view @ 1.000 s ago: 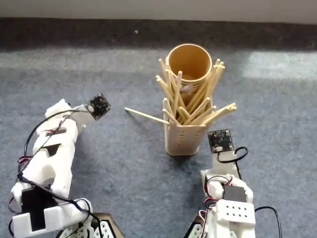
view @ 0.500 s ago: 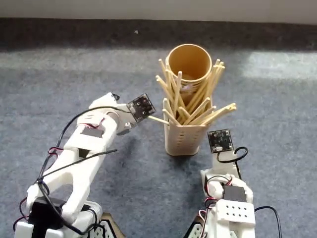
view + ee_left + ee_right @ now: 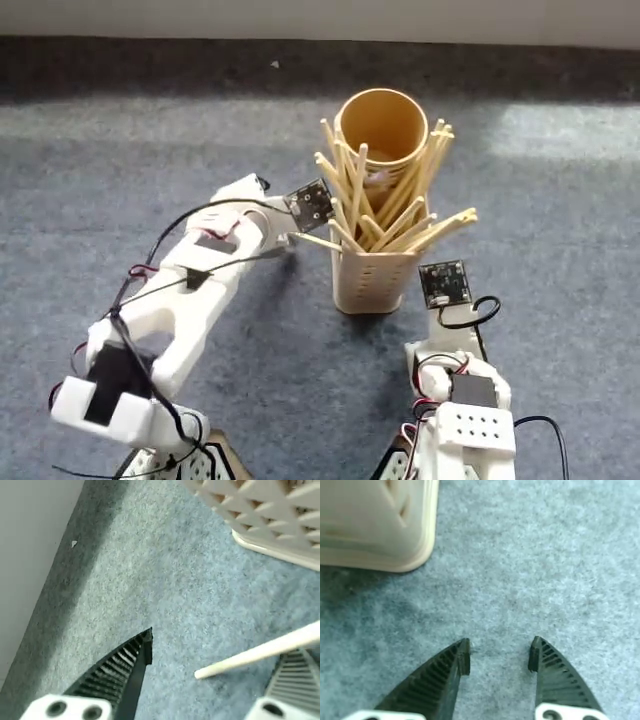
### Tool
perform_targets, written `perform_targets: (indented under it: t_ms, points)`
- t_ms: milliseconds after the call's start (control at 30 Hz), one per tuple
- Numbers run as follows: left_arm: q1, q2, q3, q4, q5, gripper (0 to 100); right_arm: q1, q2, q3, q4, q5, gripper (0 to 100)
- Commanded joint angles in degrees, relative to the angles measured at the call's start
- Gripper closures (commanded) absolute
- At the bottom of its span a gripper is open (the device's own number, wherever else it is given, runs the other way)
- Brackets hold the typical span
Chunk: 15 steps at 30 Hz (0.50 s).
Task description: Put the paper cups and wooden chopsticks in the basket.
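A tan lattice basket (image 3: 368, 278) stands mid-carpet, holding a brown paper cup (image 3: 382, 124) and several wooden chopsticks (image 3: 400, 215) that fan out above its rim. One chopstick (image 3: 306, 238) pokes out sideways to the left. My left gripper (image 3: 283, 241) is at that stick's free end. In the left wrist view the left gripper (image 3: 219, 646) is open, with the chopstick (image 3: 260, 652) lying between its fingers close to one of them, and the basket (image 3: 270, 515) beyond. My right gripper (image 3: 500, 656) hangs open over bare carpet, close to the basket's corner (image 3: 380, 525).
Grey-blue carpet (image 3: 150, 160) covers the floor all round the basket. A dark strip and a pale wall (image 3: 300, 20) run along the far edge. The right arm (image 3: 455, 400) sits folded just in front of the basket.
My left arm has swung from the left side across to the basket, bringing its open gripper around the end of the sideways chopstick. The right arm has kept still.
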Motion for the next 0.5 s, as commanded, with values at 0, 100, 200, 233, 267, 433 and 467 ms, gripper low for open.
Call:
perform_targets:
  t_ms: [0,100,200,233,267,433,467]
  points:
    - [0.7,6.4,-7.7,-1.1,1.8,61,-0.6,-0.1,3.9,-0.7,0.7,79.6]
    - [0.8,9.4,-10.4,-1.1,1.8,63,-0.6,-0.1,3.9,-0.7,0.7,79.6]
    - [0.8,11.9,-12.9,-1.2,1.8,69,-0.6,-0.1,3.9,-0.7,0.7,79.6]
    - [0.8,12.6,-13.7,-1.2,1.8,71,-0.6,-0.1,3.9,-0.7,0.7,79.6]
    - [0.8,13.1,-14.2,-1.2,1.8,73,-0.6,-0.1,3.9,-0.7,0.7,79.6]
    - [-0.8,13.3,-14.5,-1.2,1.8,83,-0.6,-0.1,3.9,-0.7,0.7,79.6]
    - [-1.7,12.9,-14.5,-1.2,1.8,85,-0.6,-0.1,3.9,-0.7,0.7,79.6]
